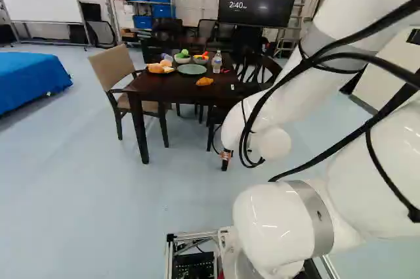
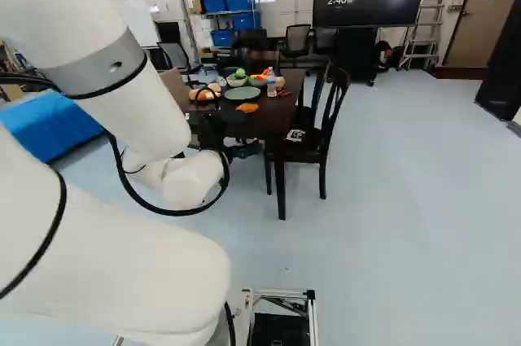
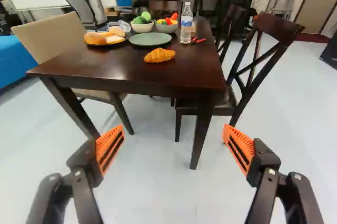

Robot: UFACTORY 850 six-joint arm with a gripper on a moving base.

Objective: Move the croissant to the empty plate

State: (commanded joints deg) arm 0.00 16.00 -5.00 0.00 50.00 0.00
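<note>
A low approach is being blocked by the table (image 3: pixel 100 65); above it, an open lane to the croissant (image 3: pixel 159 55) is being offered. Beside the plate (image 3: pixel 150 39), room is being narrowed by the bottle (image 3: pixel 186 23); the flanks are being hemmed by a dark chair (image 3: pixel 277 27) and a tan chair (image 3: pixel 48 33).

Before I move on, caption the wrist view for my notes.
Open gripper short of the dark table, croissant lying just nearer than the green plate.
</note>
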